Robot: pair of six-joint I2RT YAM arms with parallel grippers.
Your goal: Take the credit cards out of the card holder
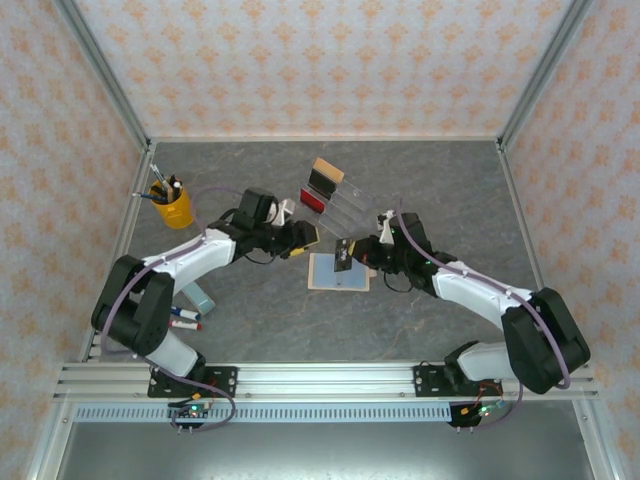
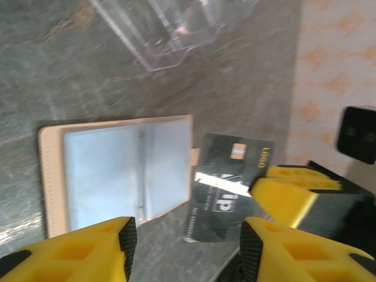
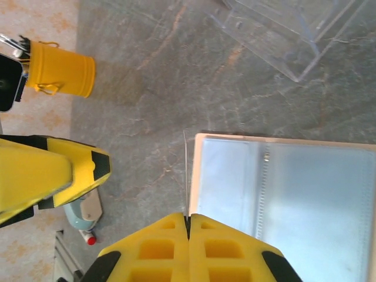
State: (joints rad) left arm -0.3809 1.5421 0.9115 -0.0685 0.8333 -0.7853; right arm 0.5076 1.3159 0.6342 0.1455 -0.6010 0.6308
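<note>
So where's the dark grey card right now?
In the top view the dark grey card is mid-table, pinched in the right gripper, at the far edge of the open card holder.

Even bright light, dark card (image 2: 226, 188) perhaps glare-streaked

The top view looks down from above and behind the arm bases, taking in the whole desk (image 1: 250, 330). The left wrist view peers past the left tool (image 2: 187, 238) and the right wrist view past the right tool (image 3: 189, 226), both close over the desk; all three share the card holder (image 1: 338, 272), dark card (image 1: 345, 250) and clear stand (image 1: 350, 205)
</note>
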